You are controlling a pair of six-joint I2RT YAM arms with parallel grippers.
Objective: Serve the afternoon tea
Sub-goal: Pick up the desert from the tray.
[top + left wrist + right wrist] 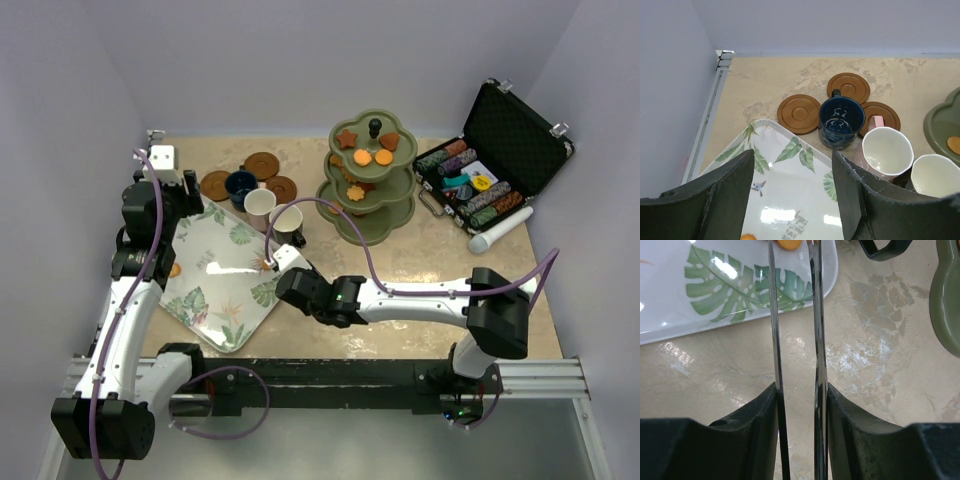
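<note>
Right tool (792, 262) narrowly apart short of round orange biscuit (788, 244) inside rim of leaf-patterned white tray (715, 327); centring advised before closing.

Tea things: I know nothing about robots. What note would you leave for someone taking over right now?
Left claw: open, empty, over the tray.
Right claw: slightly open at the tray's edge, a biscuit at its tips.
Cups and saucers: side by side beyond the tray.
Done: two biscuits on the tray, it seems.
Left: the rest on the stand, and the cups.
</note>
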